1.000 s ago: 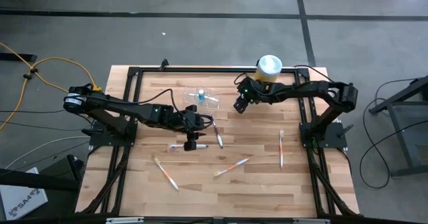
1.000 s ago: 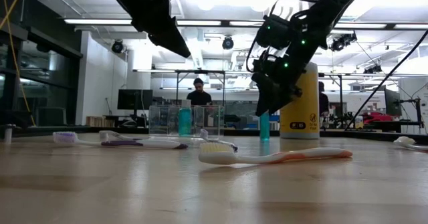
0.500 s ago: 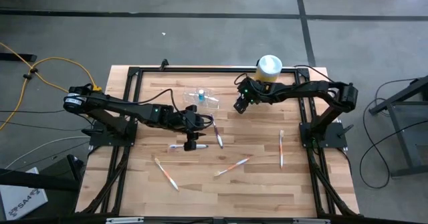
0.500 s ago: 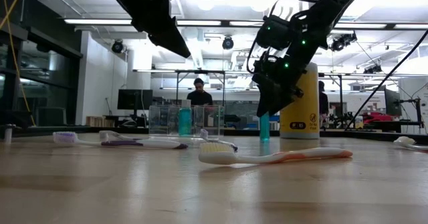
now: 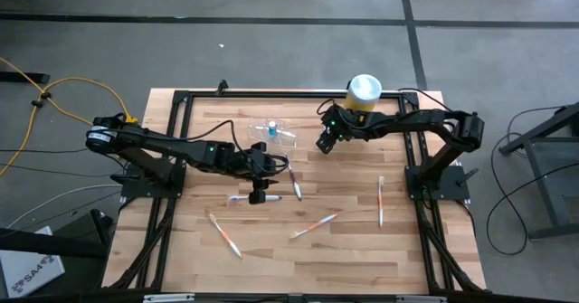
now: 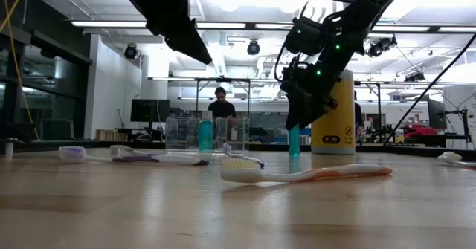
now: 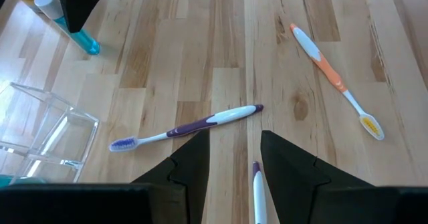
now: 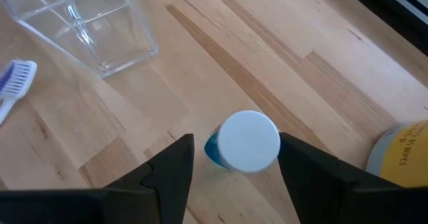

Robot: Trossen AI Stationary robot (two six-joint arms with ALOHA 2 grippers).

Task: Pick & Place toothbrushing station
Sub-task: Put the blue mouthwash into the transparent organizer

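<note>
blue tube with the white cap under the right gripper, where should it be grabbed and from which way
Grip the blue tube just below its white cap, coming straight down from above. It stands upright on the table, apart from the clear holder and the yellow canister, so its round sides are free. The right gripper already hangs open over it, a finger on either side.

Matt, grained wooden table — glossy clear-plastic toothbrushing station, smooth plastic toothbrushes.

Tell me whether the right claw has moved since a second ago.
No: the right claw has stayed in the same place in the low view.
</note>
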